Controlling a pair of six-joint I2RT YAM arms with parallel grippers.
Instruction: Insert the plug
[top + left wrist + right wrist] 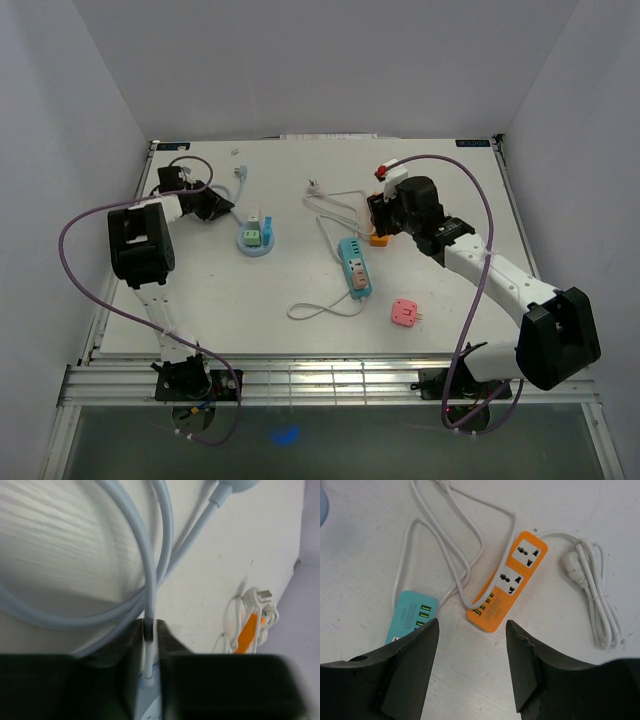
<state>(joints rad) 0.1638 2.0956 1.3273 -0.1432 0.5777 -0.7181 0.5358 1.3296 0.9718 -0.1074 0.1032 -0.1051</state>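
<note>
Left gripper (151, 640) is clenched on the pale cable (145, 570), near where it enters the round blue power strip, at the far left of the table (450, 300). It should keep the plug straight and aim the pins squarely. Right gripper (472, 650) hangs released over the orange strip (507, 582). White table, plain white walls (330, 60).

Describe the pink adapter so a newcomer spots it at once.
On the white table, toward the front edge on the right arm's side, right of the teal power strip, lies a small square pink plastic adapter. It is a deeper pink than the adapter on the teal strip and trails no cord.
</note>
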